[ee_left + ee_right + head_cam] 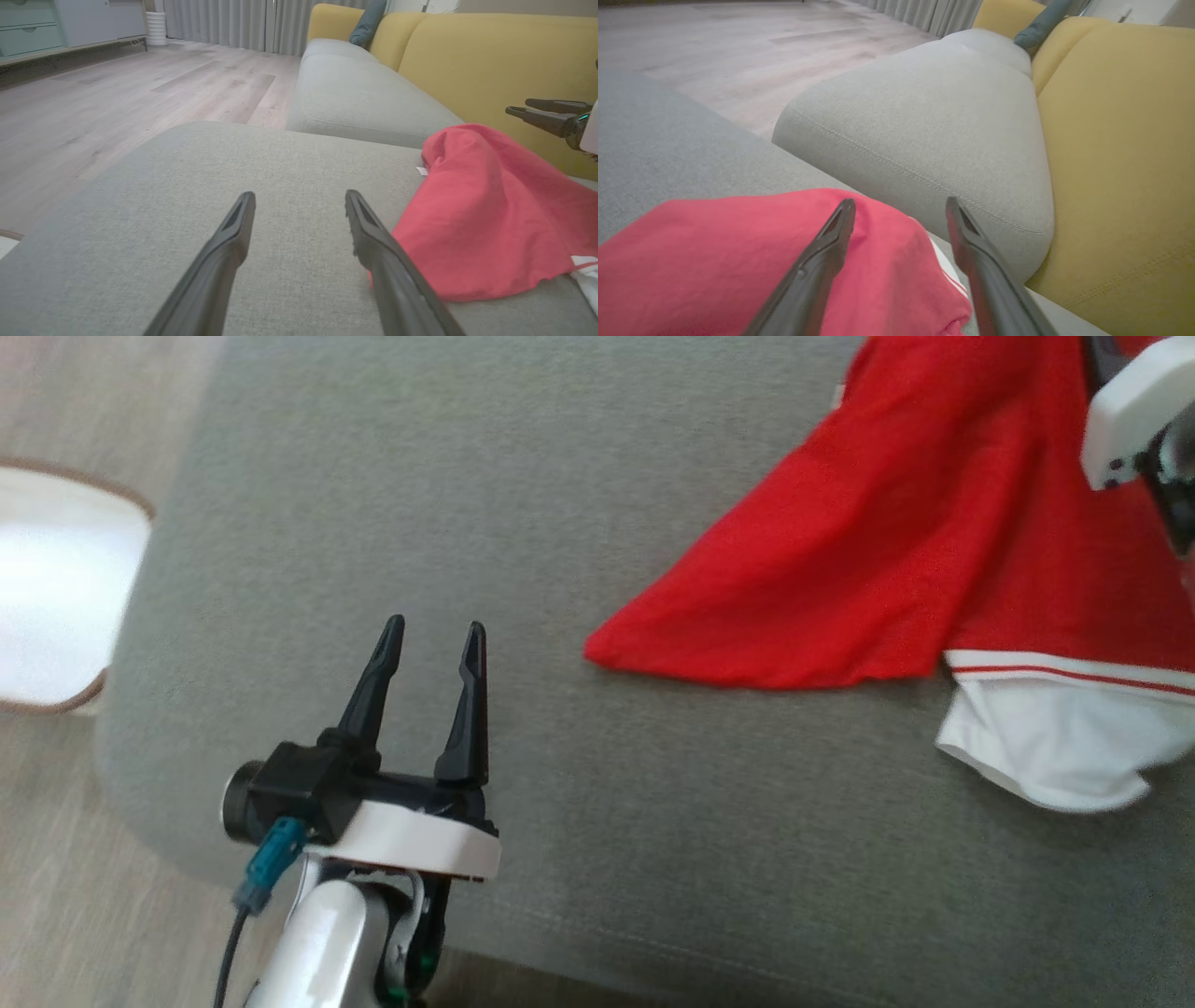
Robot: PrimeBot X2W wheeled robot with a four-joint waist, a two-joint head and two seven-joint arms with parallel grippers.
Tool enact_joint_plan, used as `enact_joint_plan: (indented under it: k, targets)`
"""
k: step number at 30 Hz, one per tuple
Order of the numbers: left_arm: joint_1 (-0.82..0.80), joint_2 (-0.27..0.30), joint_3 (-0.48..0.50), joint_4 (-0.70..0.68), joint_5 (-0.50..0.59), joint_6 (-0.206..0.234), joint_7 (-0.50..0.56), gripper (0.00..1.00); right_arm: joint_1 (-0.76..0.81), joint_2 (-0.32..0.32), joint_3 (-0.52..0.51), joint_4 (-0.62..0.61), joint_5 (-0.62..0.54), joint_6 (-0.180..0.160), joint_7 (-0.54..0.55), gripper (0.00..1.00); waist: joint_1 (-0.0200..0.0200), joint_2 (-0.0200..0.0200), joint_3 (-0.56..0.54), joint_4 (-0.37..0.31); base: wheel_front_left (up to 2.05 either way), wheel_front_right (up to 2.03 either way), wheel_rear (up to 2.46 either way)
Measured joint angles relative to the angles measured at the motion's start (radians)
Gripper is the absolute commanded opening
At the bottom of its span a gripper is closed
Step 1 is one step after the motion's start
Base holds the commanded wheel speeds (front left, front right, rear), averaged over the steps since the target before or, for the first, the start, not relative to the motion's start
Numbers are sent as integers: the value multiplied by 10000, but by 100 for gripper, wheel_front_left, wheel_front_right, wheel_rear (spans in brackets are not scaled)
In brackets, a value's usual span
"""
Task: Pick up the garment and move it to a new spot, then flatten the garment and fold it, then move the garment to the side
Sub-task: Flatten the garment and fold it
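Fabric heaps at the right end of the grey seat cushion [560, 476]: the garment [887, 551], a red shirt with a white striped part [1055, 756], lies crumpled there. Its far side is close to the back edge, where the yellow backrest [490, 60] rises, and one red corner fans out toward the cushion's middle. It rests on the cushion alone; neither claw holds it.

The right claw [901, 201] hangs just above the shirt's humped far side, fingers spread wide with nothing between them and the cloth lying under them. To my eye that is a placing pose: the shirt looks set down at its spot, and the wide spread leaves the fingers clear of it.

The left claw [435, 625] sits well apart from the shirt, near the cushion's front left corner. It is also wide and empty, fingers pointing across the bare grey surface toward the back edge. I take it as parked out of the way, leaving room for the flattening, which the rumples and the tucked white part say is not yet done.
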Motion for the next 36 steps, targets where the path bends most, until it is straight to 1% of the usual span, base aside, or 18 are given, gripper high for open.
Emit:
enact_joint_plan:
  k: [4, 9, 12, 17, 22, 26, 29, 33, 36]
  targets:
    - [5, 2, 107, -2, 123, -17, 0, 100, 92, 286, -493, -140, 23, 0, -508, 100, 0, 0, -172, -526, 0, 0, 0]
    - [17, 2, 334, 15, 199, -94, -48, 100, 1141, 644, -1103, -1158, 288, 0, -780, 100, 0, 0, -540, -1320, 0, 0, 0]
    - [49, 2, 345, 71, 257, -142, -59, 100, 2348, 880, -1417, -2065, 470, -2, -788, 100, -1, 0, -811, -1802, 0, 0, 0]
    - [294, 4, 334, 167, 257, -182, -59, 100, 4895, 911, -2295, -3956, 640, 0, -805, 100, -1, 0, -1301, -2455, 0, 0, 0]
    - [473, 6, 330, 249, 257, -190, -59, 100, 7395, 1522, -3225, -5545, 813, -2, -573, 100, -1, 0, -1662, -2927, 0, 0, 0]
    - [474, 6, 318, 339, 257, -198, -59, 100, 8608, 2150, -3753, -6560, 861, -2, 73, 100, -1, 0, -1807, -3062, 0, 0, 0]
    - [473, 6, 293, 378, 257, -280, -59, 100, 8981, 2489, -4023, -6985, 775, -2, 546, 100, -1, 0, -1808, -2993, 0, 0, 0]
    - [473, 6, 276, 430, 259, -357, -59, 100, 9025, 2679, -4291, -7060, 738, -2, 1156, 100, -1, 0, -1798, -2799, 0, 0, 0]
    - [474, 6, 274, 445, 259, -357, -59, 100, 9010, 2711, -4633, -6740, 642, -2, 1739, 100, -1, 0, -1797, -2624, 0, 0, 0]
